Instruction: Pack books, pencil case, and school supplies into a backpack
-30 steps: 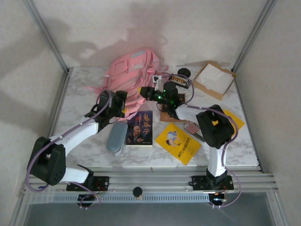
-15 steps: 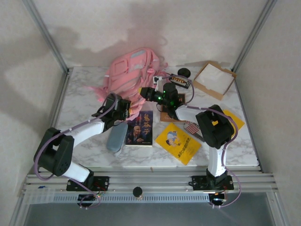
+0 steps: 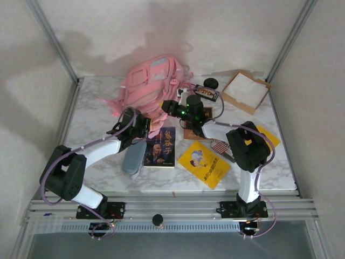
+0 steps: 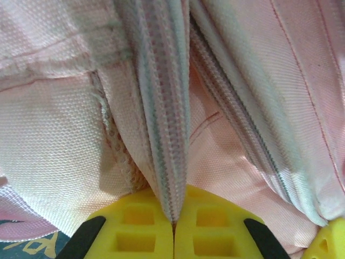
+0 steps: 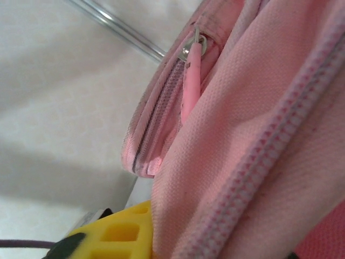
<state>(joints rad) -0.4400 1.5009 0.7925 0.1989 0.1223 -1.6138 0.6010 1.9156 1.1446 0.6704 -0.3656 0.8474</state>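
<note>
The pink backpack [image 3: 152, 81] lies at the back of the table, its lower edge lifted between both arms. My left gripper [image 3: 144, 121] is shut on a zipper strip [image 4: 161, 108] of the backpack [image 4: 253, 97], its yellow pads [image 4: 215, 226] pressed together on it. My right gripper [image 3: 168, 106] holds the backpack's right edge; pink fabric [image 5: 242, 135] lies bunched over its one visible yellow finger [image 5: 116, 237]. The dark blue book [image 3: 160, 147], brown book [image 3: 193, 133], two yellow books [image 3: 204, 163] [image 3: 269, 137], grey-blue pencil case [image 3: 131, 157] and flag-striped pack [image 3: 219, 145] lie in front.
A black item with orange marks [image 3: 206, 93] and a black round object [image 3: 211, 82] sit right of the backpack. The cardboard tray [image 3: 245, 90] stands at the back right. A pink zipper pull [image 5: 190, 86] hangs on a pocket. Metal frame posts [image 3: 54, 40] rise at the corners.
The left arm's elbow has swung inward to the right and its gripper has edged closer to the backpack's lower edge. The right arm has barely moved.
</note>
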